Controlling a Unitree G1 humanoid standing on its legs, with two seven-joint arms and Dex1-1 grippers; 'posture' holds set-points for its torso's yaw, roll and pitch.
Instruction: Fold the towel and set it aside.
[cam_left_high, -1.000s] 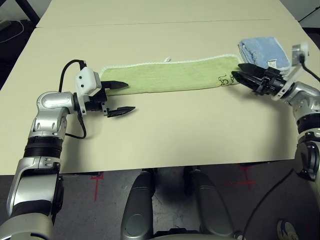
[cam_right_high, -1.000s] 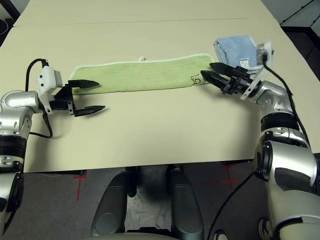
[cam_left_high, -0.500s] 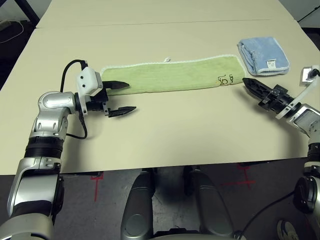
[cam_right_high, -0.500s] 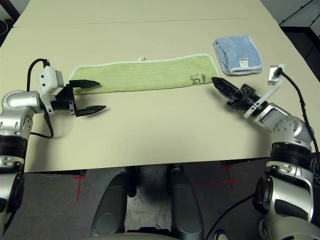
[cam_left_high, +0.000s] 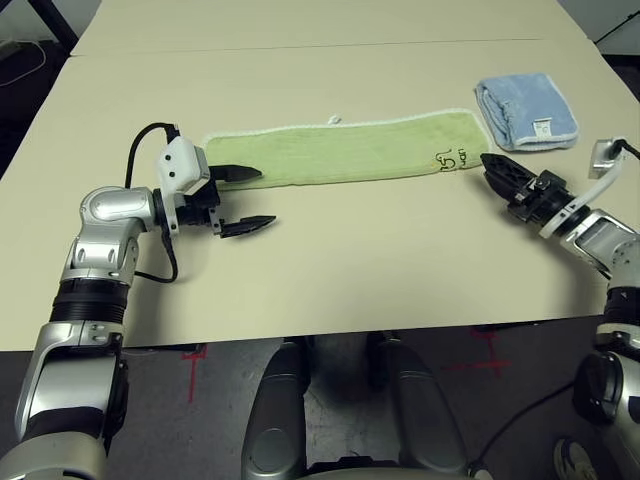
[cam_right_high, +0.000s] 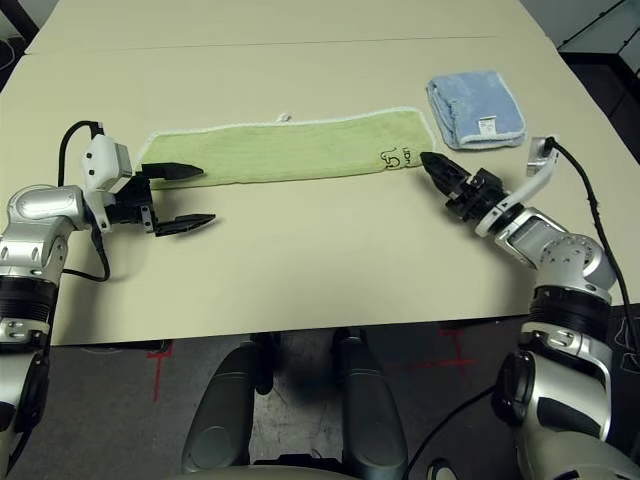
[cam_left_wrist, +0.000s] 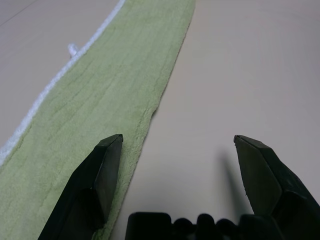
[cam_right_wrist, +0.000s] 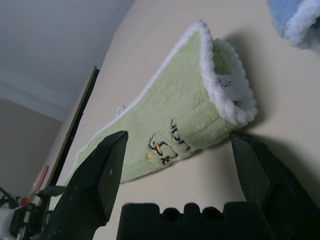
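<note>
Markings: none that can be read.
Small dark embroidered lettering is seen near one end of the towel (cam_right_wrist: 165, 125), too small to be made out; a white label (cam_left_high: 542, 127) on the blue towel (cam_left_high: 525, 108) carries no readable print.

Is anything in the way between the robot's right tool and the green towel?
No. The right tool is open at the towel's end with bare table between. The blue towel lies off to the side.
</note>
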